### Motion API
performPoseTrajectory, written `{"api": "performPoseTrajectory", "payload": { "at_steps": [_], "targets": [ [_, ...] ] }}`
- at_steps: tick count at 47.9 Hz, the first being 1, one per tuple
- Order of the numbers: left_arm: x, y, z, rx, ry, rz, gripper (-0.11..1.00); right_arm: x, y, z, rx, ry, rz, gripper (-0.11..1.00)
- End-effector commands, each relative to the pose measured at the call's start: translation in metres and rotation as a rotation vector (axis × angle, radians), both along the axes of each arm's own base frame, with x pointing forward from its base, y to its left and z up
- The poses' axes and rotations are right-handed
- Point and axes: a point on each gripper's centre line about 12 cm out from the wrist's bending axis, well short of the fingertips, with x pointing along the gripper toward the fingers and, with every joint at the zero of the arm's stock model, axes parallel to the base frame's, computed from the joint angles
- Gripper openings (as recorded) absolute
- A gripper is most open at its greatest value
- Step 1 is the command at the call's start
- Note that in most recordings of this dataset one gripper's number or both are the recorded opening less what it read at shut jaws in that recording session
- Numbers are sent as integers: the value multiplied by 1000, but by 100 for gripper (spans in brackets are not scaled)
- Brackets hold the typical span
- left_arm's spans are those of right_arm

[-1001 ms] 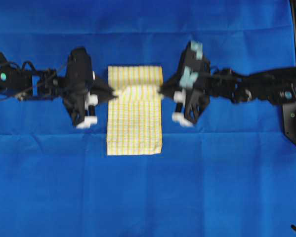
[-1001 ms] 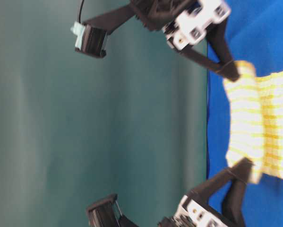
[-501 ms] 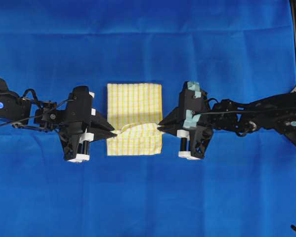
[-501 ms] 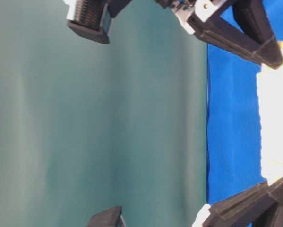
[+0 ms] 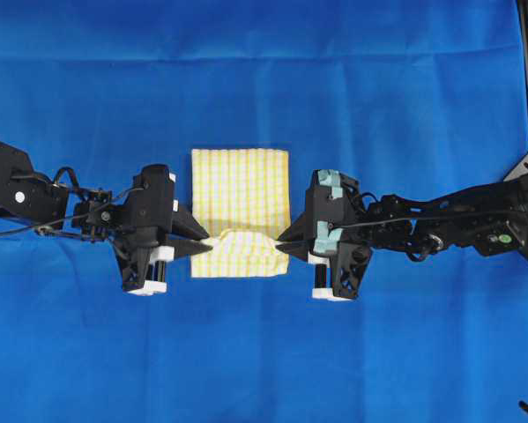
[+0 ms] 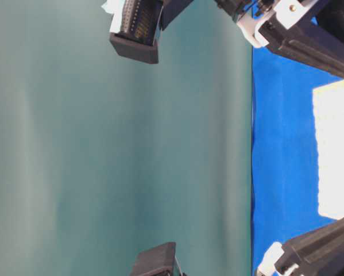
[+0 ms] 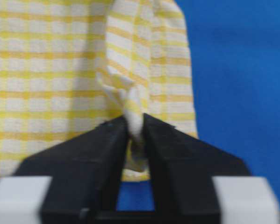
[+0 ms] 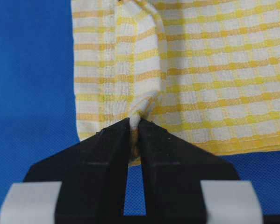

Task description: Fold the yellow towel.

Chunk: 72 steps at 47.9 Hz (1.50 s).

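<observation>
**A:** Looking down from overhead, what runs across the frame from left to right?

**B:** At centre left, the left gripper [image 5: 207, 248] has its black tips at the left edge of the yellow towel [image 5: 241, 189]. The towel lies at the middle of the frame on the blue cloth [image 5: 246, 70], with a raised roll of fabric along its lower edge. At centre right, the right gripper [image 5: 281, 248] meets that roll from the other side.

**B:** Do the wrist cameras add anything?

**A:** Yes, the grips themselves. In the left wrist view, the left gripper [image 7: 135, 140] pinches a twisted tuft of the yellow towel [image 7: 46, 65] between jaws that stand slightly apart. In the right wrist view, the right gripper [image 8: 133, 135] has its jaws pressed nearly together on a small peak of the yellow towel [image 8: 214, 70].

**B:** And the table-level view?

**A:** Mostly a green wall [image 6: 103, 144]. The towel [image 6: 335, 155] is a washed-out pale patch at right, its checks lost.
</observation>
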Motion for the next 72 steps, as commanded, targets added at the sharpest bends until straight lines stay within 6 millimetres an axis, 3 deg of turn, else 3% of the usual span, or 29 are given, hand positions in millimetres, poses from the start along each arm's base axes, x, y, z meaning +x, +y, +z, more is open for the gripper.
{"api": "performPoseTrajectory", "payload": {
  "at_steps": [1,6,12,17,20,26,32,51,62,72],
  "targets": [
    [7,-2,11,-5,-38,-3,18,6,2,10,4,-33,2,8],
    [6,-2,14,-4,-38,-4,45,8,3,13,6,-40,4,10],
    [1,-2,21,3,-20,-9,72,8,3,21,7,-60,10,44],
    [-4,-1,35,3,-19,-11,70,2,2,35,1,-94,20,74],
    [-9,0,47,-1,-25,-12,68,-5,1,43,-3,-115,27,83],
    [-25,2,72,-6,-60,-14,68,-24,-4,61,-11,-163,35,77],
    [-44,4,94,-11,-122,-17,68,-51,-9,79,-16,-221,41,78],
    [-115,17,122,-27,-292,-11,68,-128,-26,119,-38,-430,63,78],
    [-149,25,127,11,-386,-12,68,-157,-35,111,-68,-473,57,77],
    [-170,33,116,15,-412,14,68,-177,-42,96,-78,-496,34,77]
  ]
}}
